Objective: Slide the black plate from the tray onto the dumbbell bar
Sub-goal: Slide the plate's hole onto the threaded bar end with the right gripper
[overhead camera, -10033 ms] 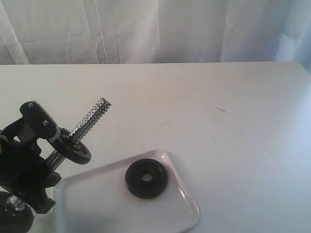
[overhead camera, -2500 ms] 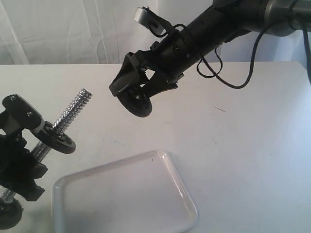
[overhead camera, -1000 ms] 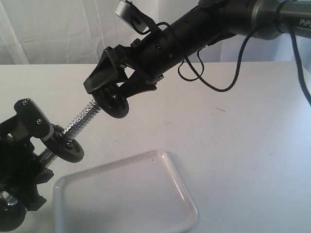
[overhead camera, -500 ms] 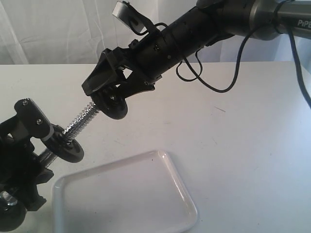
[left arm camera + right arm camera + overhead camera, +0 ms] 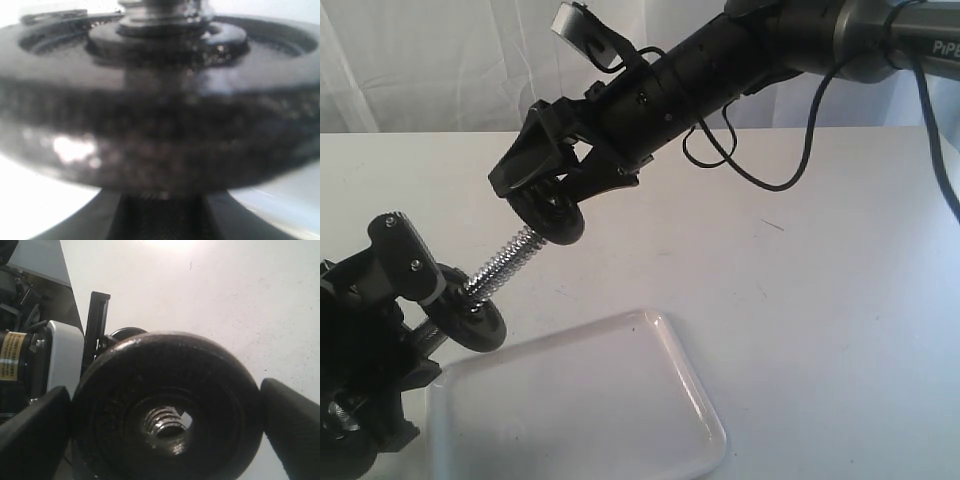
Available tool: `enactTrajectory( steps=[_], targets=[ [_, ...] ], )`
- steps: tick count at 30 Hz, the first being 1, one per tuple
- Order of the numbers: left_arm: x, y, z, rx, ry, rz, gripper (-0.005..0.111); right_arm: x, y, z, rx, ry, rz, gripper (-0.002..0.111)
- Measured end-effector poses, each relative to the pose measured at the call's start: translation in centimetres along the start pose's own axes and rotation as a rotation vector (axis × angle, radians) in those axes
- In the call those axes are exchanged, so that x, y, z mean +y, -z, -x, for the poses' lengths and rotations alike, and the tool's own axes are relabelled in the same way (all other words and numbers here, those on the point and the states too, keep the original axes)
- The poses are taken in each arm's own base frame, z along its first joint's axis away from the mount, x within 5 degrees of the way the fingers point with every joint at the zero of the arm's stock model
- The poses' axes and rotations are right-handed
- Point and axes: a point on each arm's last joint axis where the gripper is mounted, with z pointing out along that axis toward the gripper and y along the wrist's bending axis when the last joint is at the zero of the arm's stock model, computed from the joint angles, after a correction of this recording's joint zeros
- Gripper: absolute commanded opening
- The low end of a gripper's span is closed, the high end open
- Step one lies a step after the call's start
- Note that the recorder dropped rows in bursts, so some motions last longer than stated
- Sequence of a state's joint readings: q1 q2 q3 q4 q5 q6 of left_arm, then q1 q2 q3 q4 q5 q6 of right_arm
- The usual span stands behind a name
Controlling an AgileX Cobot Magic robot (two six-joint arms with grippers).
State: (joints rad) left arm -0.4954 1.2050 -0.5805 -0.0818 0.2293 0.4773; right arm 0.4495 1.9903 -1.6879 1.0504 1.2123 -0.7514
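My right gripper (image 5: pixel 548 205) is shut on the black plate (image 5: pixel 550 213), held on edge above the table. In the right wrist view the plate (image 5: pixel 165 390) sits between both fingers (image 5: pixel 35 432), and the threaded tip of the dumbbell bar (image 5: pixel 164 421) shows inside its hole. The chrome dumbbell bar (image 5: pixel 503 264) slants up from my left gripper (image 5: pixel 415 325), which is shut on its middle. A second black disc (image 5: pixel 468 320) sits lower on the bar and fills the left wrist view (image 5: pixel 160 125). The white tray (image 5: pixel 580 400) lies bare in the near foreground.
A third black disc (image 5: pixel 340 455) sits on the bar's lower end at the bottom left corner. The right arm's cable (image 5: pixel 790 150) hangs above the white table (image 5: pixel 820 300). White curtains close off the back.
The left gripper has shifted right and down with the bar, and the bar's threaded tip has gone into the plate's hole. The right gripper has hardly moved.
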Motion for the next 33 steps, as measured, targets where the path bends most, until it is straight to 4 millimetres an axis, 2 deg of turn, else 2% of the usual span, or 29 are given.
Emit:
enactTrajectory(
  steps=[10,33],
  targets=[
    [-0.3,0.0,-0.5,0.053,-0.021,-0.035,0.0,-1.0,-1.0,-1.9,0.043,-0.05,0.014,0.0],
    [-0.3,0.0,-0.4,0.046,-0.024,-0.03,0.0,-0.6,-1.0,-1.4,-0.006,-0.051,0.051,0.0]
  ],
)
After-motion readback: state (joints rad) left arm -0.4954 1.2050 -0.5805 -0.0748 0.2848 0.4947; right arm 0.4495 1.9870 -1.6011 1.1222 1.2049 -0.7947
